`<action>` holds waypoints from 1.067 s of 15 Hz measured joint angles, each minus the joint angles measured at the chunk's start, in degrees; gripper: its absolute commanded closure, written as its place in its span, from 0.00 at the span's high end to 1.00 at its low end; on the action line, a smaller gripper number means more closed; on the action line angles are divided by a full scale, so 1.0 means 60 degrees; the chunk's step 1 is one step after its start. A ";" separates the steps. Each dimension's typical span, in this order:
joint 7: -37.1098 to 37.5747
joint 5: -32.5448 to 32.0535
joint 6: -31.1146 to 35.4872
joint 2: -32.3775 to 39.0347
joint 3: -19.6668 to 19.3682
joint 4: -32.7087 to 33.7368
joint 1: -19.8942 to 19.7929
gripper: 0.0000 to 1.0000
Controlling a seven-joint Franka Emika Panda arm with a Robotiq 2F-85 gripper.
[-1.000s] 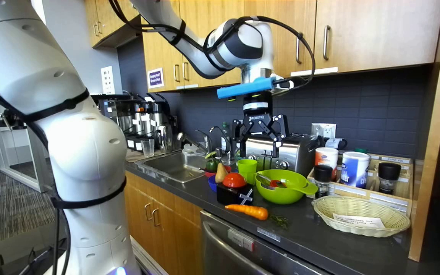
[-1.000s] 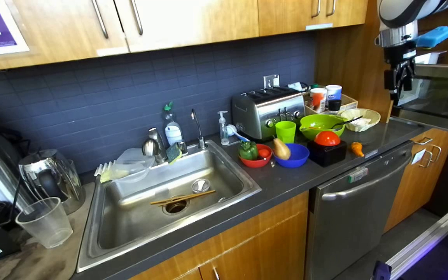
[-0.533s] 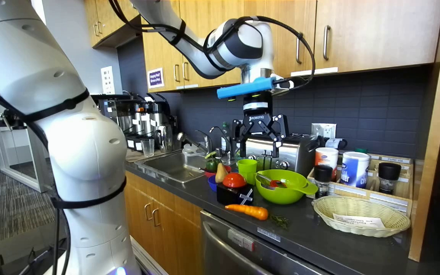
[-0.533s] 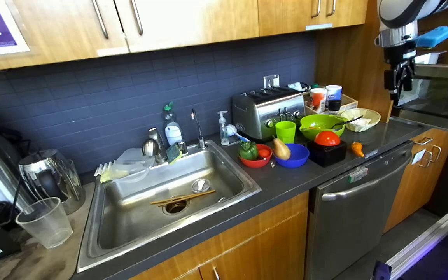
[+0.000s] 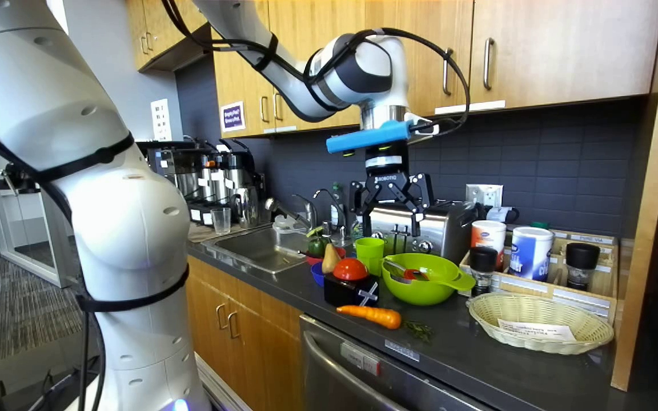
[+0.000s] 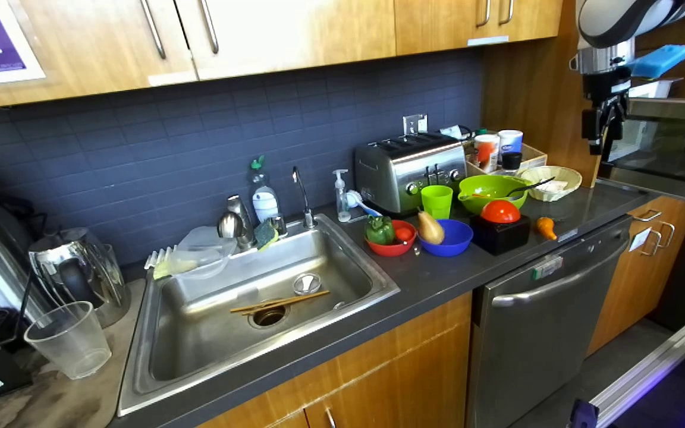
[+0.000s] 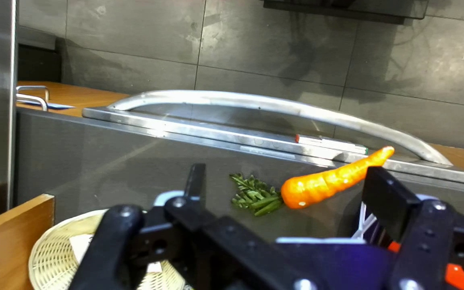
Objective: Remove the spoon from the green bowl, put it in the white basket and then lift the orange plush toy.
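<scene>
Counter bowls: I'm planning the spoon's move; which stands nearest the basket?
The green bowl; the blue bowl and the red bowl stand farther from the white basket, nearer the sink.

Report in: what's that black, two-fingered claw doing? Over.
Black two-fingered gripper open, empty. Dark slender spoon in glossy round lime-green bowl. Tapered lime-green cup close beside, possibly obstructing.

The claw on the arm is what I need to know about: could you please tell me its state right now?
Claw: open, its jaws well apart, holding nothing.

PLACE: kitchen | steel sink (image 6: 200,345) with tap (image 6: 308,219) | toaster (image 6: 411,172) on dark counter (image 6: 426,273) | wooden wall cabinets (image 6: 295,35)
</scene>
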 measured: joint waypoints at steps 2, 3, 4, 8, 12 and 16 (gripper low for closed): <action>0.0000 0.0000 0.0506 0.0067 0.0000 -0.0098 0.0000 1.00; 0.0000 0.0000 0.0765 0.0097 -0.0002 -0.0144 -0.0001 1.00; 0.0000 0.0000 0.1032 0.0116 -0.0005 -0.0200 -0.0001 1.00; -0.0012 0.0076 0.2154 0.0126 -0.0141 -0.0487 -0.0003 1.00; -0.0703 0.0988 0.3079 0.0163 -0.0592 -0.0728 0.0102 1.00; -0.2272 0.2739 0.3814 0.0305 -0.1349 -0.0898 0.0659 1.00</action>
